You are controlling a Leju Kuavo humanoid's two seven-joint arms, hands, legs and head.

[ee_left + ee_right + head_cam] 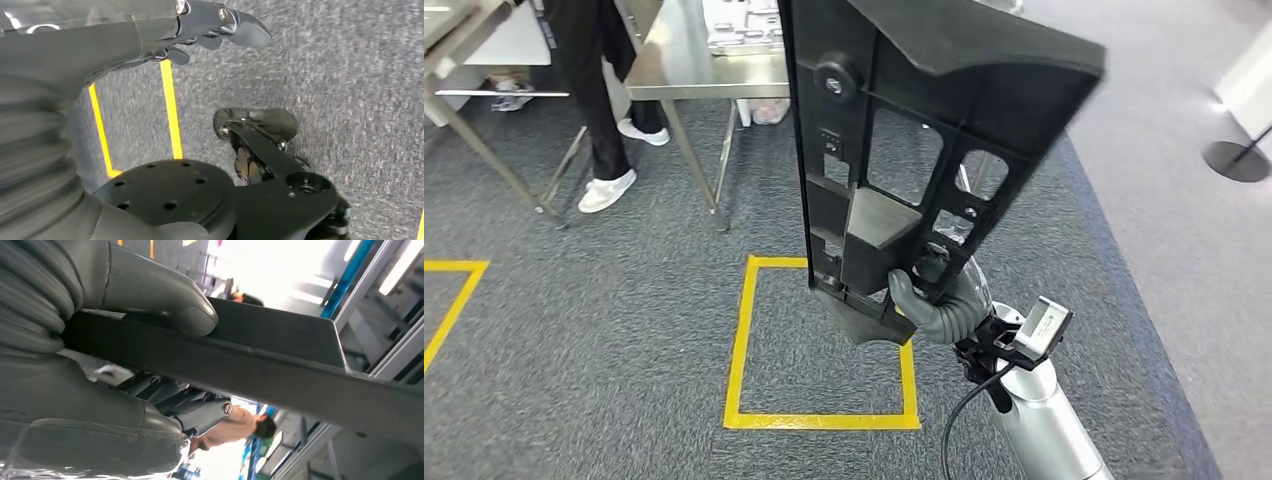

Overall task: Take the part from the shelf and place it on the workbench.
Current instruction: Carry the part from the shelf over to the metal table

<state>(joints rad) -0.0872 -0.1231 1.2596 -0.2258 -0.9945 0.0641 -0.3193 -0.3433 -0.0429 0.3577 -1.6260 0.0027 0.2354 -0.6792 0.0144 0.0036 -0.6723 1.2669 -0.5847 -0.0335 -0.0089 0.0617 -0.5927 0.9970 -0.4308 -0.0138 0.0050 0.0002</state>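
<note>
Risk is what I'm watching right now, because the part (904,150) is big, black and tall, and my right robot hand (939,305) has it only by its lower end. From the head view the panel stands nearly upright above the hand, off every surface, over the grey carpet and the yellow floor square (824,345). All that length above the grip is a lever; I reckon any jolt while walking could swing the top and twist the panel in the fingers.

The right wrist view shows the grip close up: the thick grey thumb (165,300) presses on one face of the part's edge (280,365), the darker fingers (195,412) wrap the other face. So the hand is pinching the panel, clamped on a thin flange. That looks to me like a narrow hold on smooth plastic, and a slip downward is my main worry.

My left robot hand (215,30) hangs over the carpet, fingers loosely apart, holding nothing, so it gives no support if the panel tips.

The bench (694,65) is ahead, steel-topped, with metal parts near its front edge and a person (599,90) standing at its left corner. The panel also blocks much of my forward view, so I could misjudge the near edge and knock the part's top against it, or swing it toward the person. Setting it down needs care too: I'd guess it falls flat if released upright.
</note>
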